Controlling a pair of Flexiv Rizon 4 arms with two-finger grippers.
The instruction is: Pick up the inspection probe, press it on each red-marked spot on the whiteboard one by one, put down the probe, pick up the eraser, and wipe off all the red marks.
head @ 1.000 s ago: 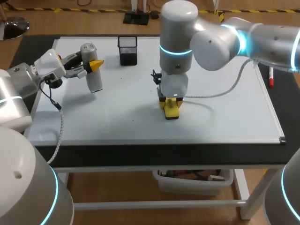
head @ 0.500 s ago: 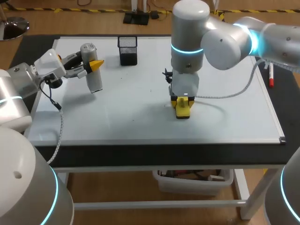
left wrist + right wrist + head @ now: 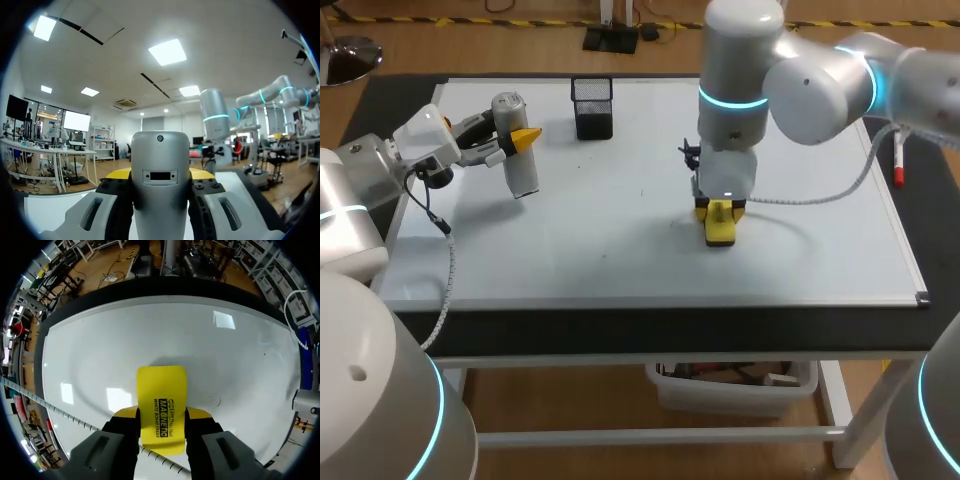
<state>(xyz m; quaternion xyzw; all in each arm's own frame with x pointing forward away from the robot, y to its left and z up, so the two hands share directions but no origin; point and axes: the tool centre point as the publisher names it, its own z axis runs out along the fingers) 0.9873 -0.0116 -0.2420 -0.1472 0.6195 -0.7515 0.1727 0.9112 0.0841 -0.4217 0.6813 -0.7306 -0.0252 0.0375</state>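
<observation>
We are clenching our right jaws on the yellow eraser (image 3: 161,407), holding it flat on the whiteboard (image 3: 100,350) under them. Our left jaws are grasping the grey probe (image 3: 160,185) (standing upright between them).

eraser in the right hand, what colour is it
Bright yellow eraser, with black print on its top. The right wrist view shows it best.

The eraser (image 3: 161,407) in my right tool (image 3: 720,212) is bright yellow with black lettering (close to the yellow of the tool's own tips). The probe (image 3: 160,190) in my left tool (image 3: 515,140) is plain silver-grey. The whiteboard (image 3: 620,240) is glossy white, the mesh cup (image 3: 592,107) black, and the desk (image 3: 390,100) black. My right arm (image 3: 820,85) is pale grey with glowing cyan rings.
</observation>
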